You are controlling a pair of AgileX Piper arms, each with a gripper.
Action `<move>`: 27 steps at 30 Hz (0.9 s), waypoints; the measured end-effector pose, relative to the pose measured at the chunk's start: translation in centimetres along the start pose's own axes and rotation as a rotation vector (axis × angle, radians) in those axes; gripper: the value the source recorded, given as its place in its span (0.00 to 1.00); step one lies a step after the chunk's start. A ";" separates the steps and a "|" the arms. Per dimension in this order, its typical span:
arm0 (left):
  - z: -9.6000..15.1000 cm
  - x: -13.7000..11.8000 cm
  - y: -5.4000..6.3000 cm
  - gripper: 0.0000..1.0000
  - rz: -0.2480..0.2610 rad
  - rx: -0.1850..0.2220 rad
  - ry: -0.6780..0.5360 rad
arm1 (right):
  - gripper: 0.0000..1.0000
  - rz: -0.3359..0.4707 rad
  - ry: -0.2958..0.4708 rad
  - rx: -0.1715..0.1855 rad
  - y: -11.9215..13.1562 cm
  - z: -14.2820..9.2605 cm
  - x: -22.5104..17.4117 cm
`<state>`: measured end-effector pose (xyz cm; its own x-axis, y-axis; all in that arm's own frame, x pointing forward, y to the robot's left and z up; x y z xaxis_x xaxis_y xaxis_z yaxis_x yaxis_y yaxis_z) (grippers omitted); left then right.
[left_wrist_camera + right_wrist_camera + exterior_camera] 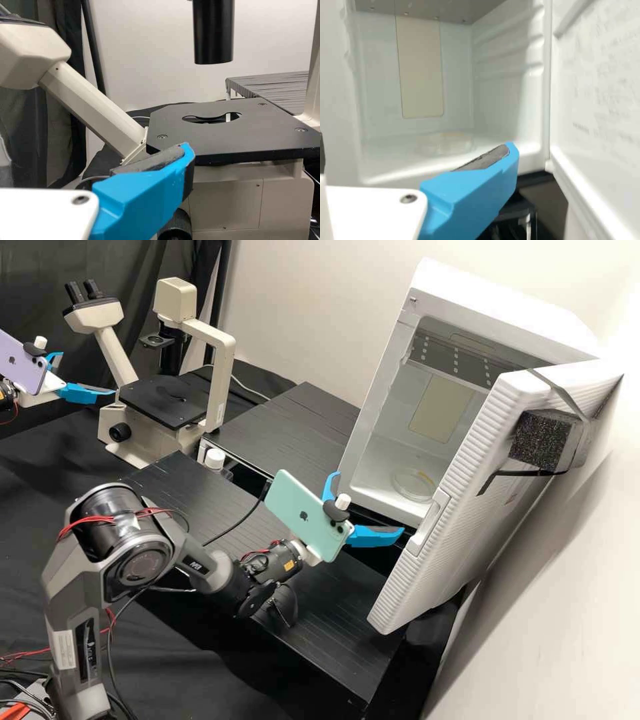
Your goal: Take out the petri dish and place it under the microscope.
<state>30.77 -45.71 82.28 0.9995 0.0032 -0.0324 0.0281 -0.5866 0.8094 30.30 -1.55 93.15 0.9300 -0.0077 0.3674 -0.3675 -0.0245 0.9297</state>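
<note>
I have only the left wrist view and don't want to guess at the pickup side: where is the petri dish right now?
Observer: The petri dish lies on the floor inside the white cabinet.
Operator: My picture has just the microscope and one blue finger. Is the cabinet's door in the way of the dish?
Observer: The door stands open, and the dish can be seen through the opening.
Operator: And where is the right end effector?
Observer: The right end effector is just outside that opening, its blue fingers spread with nothing between them.
</note>
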 end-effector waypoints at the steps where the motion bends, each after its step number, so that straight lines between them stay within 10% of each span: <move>1: 0.0 0.0 0.0 1.00 0.000 0.000 0.000 | 1.00 0.003 0.004 0.000 0.0 0.0 0.5; 27: 0.0 0.0 0.0 1.00 0.000 0.000 0.000 | 1.00 -0.078 -0.034 -0.058 -0.5 2.2 11.1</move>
<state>30.77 -45.71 82.28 0.9995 0.0032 -0.0324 0.0281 -0.5866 0.8094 40.86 -3.84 96.70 0.9550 -0.0421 0.2934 -0.2923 0.0318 0.9558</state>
